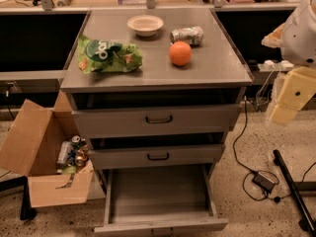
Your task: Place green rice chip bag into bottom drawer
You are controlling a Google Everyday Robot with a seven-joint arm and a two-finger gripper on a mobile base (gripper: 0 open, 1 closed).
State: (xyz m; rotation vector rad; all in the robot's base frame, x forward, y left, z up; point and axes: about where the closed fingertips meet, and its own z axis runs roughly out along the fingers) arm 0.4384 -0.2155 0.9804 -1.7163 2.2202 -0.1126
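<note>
- Nothing of the task is done yet: the green rice chip bag (108,56) lies on the bench (217,65), front left, close to its edge.
- The bottom drawer (160,189) is pulled out, its tray bare.
- My pincer (291,100) hangs beyond the bench's right edge, well apart from the bag; it is wide open.
- An orange (180,53) and a crushed can (187,35) lie between the pincer and the bag.
- A cardboard box (34,147) crowds the drawer's left side.

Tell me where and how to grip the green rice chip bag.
Probably pinch the green rice chip bag across its short front-to-back width, mid-body, coming straight down: it lies flat on the cabinet top, long axis left-right. The hand hangs at the picture's right, off the cabinet.
</note>
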